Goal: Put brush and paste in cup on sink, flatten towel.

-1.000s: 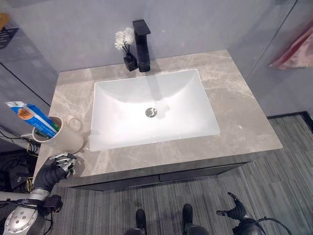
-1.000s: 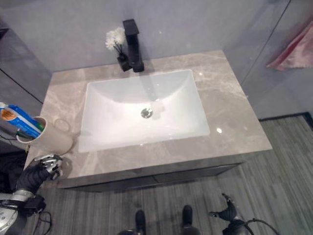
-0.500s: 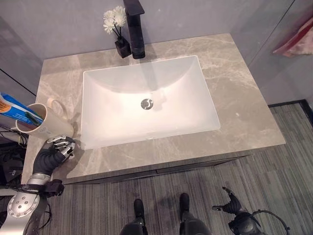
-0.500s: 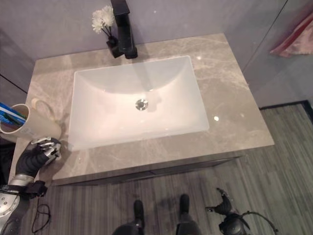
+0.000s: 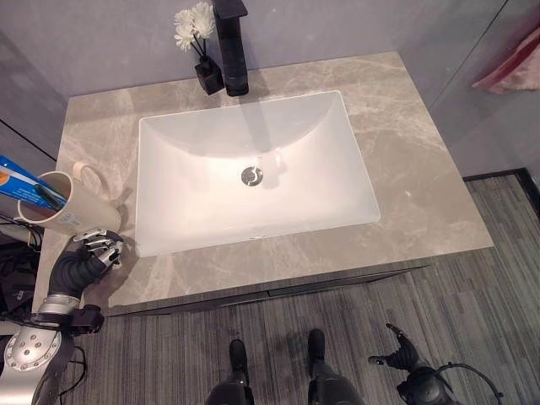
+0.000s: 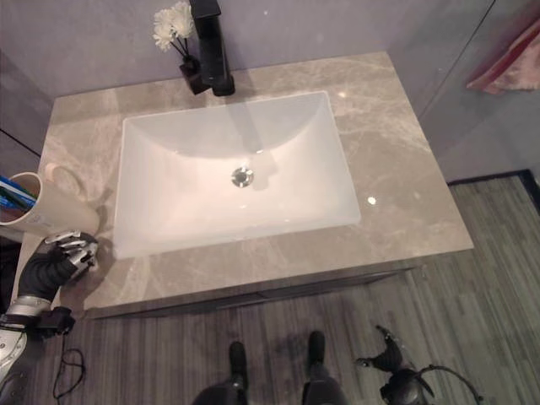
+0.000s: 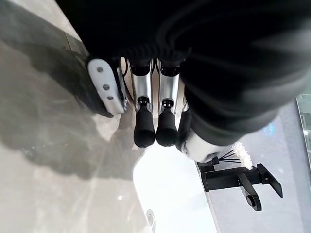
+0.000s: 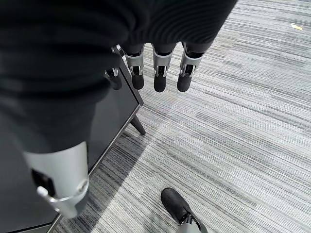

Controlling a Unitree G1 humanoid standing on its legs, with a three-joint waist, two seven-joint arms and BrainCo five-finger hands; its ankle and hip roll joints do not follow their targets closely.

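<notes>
A beige cup [image 5: 72,207] with a handle stands on the counter's left edge. A blue and orange toothpaste tube [image 5: 21,181] and a thin dark brush handle [image 5: 49,197] stick out of it. My left hand [image 5: 93,253] rests over the counter's front left corner, just in front of the cup and touching it. Its fingers [image 7: 146,131] are relaxed and hold nothing. My right hand [image 5: 396,350] hangs low by the floor at the right, its fingers [image 8: 160,77] straight and empty. A pinkish-red towel [image 5: 515,67] hangs at the far upper right.
A white rectangular sink [image 5: 169,143] is sunk into the grey marble counter [image 5: 413,169]. A black faucet [image 5: 229,42] and a small black vase of white flowers [image 5: 202,59] stand behind it. A dark cabinet [image 8: 112,121] sits under the counter, on striped grey floor.
The whole picture has shifted, so the camera moved. My left hand has moved back, pushing the cup toward the wall. The right hand still hangs low.
</notes>
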